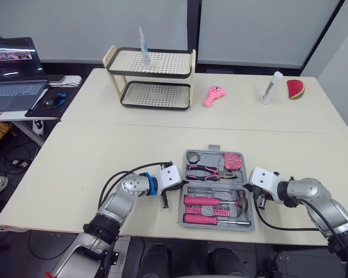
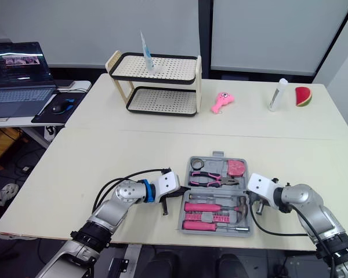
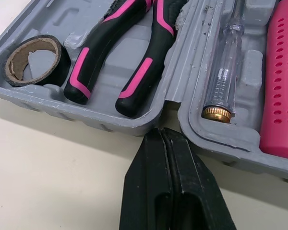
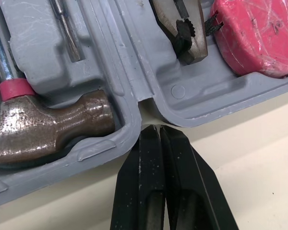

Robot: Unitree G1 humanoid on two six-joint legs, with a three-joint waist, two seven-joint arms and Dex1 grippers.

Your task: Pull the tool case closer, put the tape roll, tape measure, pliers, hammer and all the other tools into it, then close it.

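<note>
The open tool case [image 1: 216, 185] is set near the front edge of the bench [image 1: 104, 162], bare surface around it. The left end effector [image 3: 159, 139] and right end effector [image 4: 158, 133] are closed, tips at its side hinge notches.

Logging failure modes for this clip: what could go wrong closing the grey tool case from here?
The shut left gripper and right gripper sit at the hinge notches of the open grey plastic tool case, so a folding half could pinch them. The black-and-pink pliers look loosely seated and might keep the lid from shutting.
</note>
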